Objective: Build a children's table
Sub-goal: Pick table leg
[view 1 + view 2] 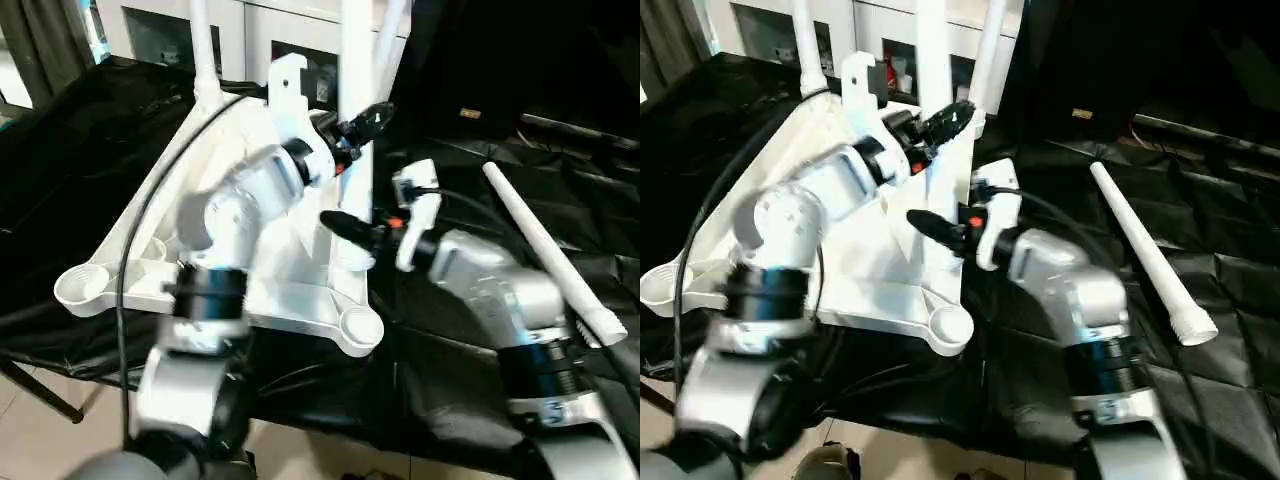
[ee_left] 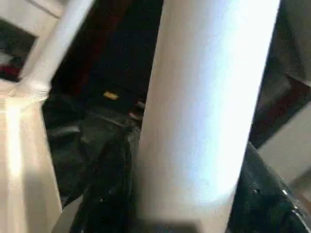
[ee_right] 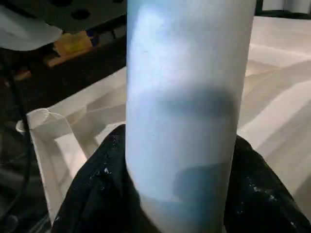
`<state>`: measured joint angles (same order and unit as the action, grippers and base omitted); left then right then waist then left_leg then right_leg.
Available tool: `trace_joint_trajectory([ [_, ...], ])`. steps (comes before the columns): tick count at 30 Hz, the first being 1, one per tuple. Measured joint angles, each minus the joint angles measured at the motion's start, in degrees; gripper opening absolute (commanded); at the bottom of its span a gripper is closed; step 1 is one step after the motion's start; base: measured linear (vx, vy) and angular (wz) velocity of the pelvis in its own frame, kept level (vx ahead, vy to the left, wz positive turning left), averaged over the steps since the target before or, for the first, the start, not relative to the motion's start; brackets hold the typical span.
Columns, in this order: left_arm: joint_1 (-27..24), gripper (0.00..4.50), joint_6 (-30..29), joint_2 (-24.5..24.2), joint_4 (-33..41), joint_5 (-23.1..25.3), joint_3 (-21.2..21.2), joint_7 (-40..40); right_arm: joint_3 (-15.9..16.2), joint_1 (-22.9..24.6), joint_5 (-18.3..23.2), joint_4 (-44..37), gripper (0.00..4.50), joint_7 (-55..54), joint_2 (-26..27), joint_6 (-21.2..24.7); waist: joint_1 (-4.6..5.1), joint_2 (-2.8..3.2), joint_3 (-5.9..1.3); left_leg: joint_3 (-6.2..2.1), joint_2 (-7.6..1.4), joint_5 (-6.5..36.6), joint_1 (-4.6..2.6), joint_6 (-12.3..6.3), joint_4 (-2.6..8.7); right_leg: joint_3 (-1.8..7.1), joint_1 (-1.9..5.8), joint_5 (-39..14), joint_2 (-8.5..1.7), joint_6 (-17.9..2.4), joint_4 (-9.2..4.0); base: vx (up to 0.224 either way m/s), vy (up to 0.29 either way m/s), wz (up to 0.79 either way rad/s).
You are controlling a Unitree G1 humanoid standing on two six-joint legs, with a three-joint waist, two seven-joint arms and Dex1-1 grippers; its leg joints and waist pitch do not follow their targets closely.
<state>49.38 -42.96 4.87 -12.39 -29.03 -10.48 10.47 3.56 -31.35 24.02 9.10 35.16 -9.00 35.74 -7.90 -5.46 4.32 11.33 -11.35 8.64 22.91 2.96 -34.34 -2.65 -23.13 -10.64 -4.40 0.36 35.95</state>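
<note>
The white table top (image 1: 300,300) lies upside down on black cloth, ribs and round corner sockets (image 1: 360,328) facing up. A white leg (image 1: 355,60) stands upright at its right edge. My left gripper (image 1: 362,122) is closing around this leg high up. My right gripper (image 1: 345,228) is shut around it lower, just above the top. In the wrist views the leg (image 2: 204,97) (image 3: 189,97) fills the gap between black fingers (image 2: 104,189) (image 3: 92,194). Two more legs (image 1: 202,50) (image 1: 392,30) stand upright at the far corners.
A loose white leg (image 1: 550,250) lies slantwise on the black cloth (image 1: 600,180) to the right. A white glass-door cabinet (image 1: 150,30) stands behind the table. The cloth's front edge (image 1: 330,400) drops off to a tiled floor.
</note>
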Motion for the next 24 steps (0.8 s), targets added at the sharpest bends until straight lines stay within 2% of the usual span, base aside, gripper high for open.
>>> trace_joint_trajectory([
  [5, -0.1, 2.01, 2.1, -1.1, 0.0, 1.4, 0.3, -0.5, 0.2, -0.2, -0.1, 0.0, 1.96, 0.1, -0.2, -1.1, 0.05, -0.10, -0.02, -0.01, 0.00, 0.0, 0.00, 0.00, 0.01, 0.00, 0.00, 0.0, 0.00, 0.1, -0.03, 0.000, 0.000, 0.00],
  [7, -0.1, 1.96, 2.4, -1.7, 0.0, 1.4, 0.4, 0.7, 0.2, -0.4, 0.0, 0.0, 2.52, 0.5, -0.2, -1.3, 0.05, -0.10, -0.02, -0.01, 0.00, 0.0, 0.01, 0.00, 0.01, 0.00, 0.00, 0.0, 0.00, 0.1, -0.03, 0.000, 0.000, 0.00],
  [12, -0.1, 1.88, 2.4, -6.4, 0.3, -0.5, 3.0, 12.1, 0.2, -0.6, 1.8, -0.4, 3.05, 6.5, -3.4, -0.9, -0.23, -0.17, -0.01, 0.01, 0.00, 0.0, 0.05, -0.01, -0.01, 0.01, 0.00, 0.0, 0.00, 0.1, -0.07, 0.000, 0.000, 0.00],
  [17, -0.1, 1.87, -2.7, -11.1, 4.3, -7.3, 6.4, 27.7, -0.1, -0.6, 8.3, -3.7, 3.07, 17.3, -8.7, 3.9, -0.19, -0.21, -0.02, 0.06, 0.00, 0.0, 0.07, -0.04, -0.03, 0.04, 0.00, 0.0, 0.00, 0.1, -0.13, 0.000, 0.000, 0.00],
  [22, -0.1, 1.86, -5.8, -12.6, 5.3, -12.6, 6.3, 36.2, 0.3, -0.2, 11.8, -6.6, 3.07, 23.7, -11.3, 7.2, -0.12, -0.21, -0.01, 0.06, -0.01, 0.0, -0.01, -0.03, -0.03, 0.03, 0.00, 0.0, 0.00, 0.1, 0.00, 0.000, 0.000, 0.00],
  [23, -0.1, 1.86, -5.9, -13.1, 5.3, -13.2, 6.3, 37.8, 0.6, -0.2, 12.2, -6.9, 2.78, 24.5, -11.5, 7.6, -0.09, -0.21, -0.01, 0.05, -0.01, 0.0, -0.01, -0.03, -0.03, 0.02, 0.00, 0.0, 0.00, 0.0, 0.02, 0.000, 0.000, 0.00],
  [24, -0.1, 1.86, -6.0, -13.4, 5.3, -13.5, 6.4, 38.8, 0.8, -0.2, 12.5, -7.0, 2.71, 24.9, -11.6, 7.8, -0.10, -0.21, -0.01, 0.05, -0.02, 0.0, -0.03, -0.02, -0.03, 0.02, 0.00, 0.0, 0.00, 0.0, 0.03, 0.000, 0.000, 0.00],
])
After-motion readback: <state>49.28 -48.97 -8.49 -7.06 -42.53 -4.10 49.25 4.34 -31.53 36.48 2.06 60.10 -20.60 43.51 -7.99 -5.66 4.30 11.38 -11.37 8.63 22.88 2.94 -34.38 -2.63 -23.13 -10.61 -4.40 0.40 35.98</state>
